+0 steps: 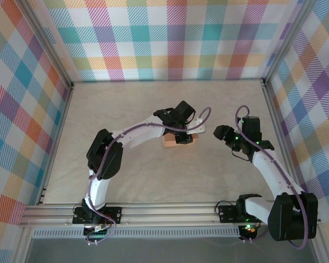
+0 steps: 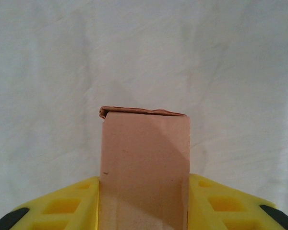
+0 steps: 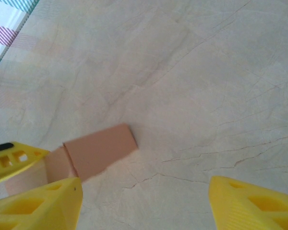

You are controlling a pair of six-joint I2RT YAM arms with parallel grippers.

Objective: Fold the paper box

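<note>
Paper box (image 1: 181, 141) is held up off the table (image 1: 126, 104), above its middle, in the left gripper (image 2: 144, 189). Left wrist view: the salmon card fills the gap between the two yellow fingers (image 2: 69, 206), both flush on its long sides, so the left claw is clamped on the box in a narrow hold. The far end of the box shows a doubled edge, a little lifted and wrinkled at its left corner; judgement: that end flap is not fully seated. Right gripper (image 3: 145, 191) hangs just right of the box and apart from it, jaws wide with nothing between them. Its camera sees the box lying ahead and to the left. Step in hand, as I read it: left moves the box and starts to open while right waits, open and apart. To do it well, squeeze no harder than needed, since thin card bows and a bowed wall blocks a tab. Keep the base level over the table. Keep the right clear of the box. Risk: the box slides through the left fingers as they open.
</note>
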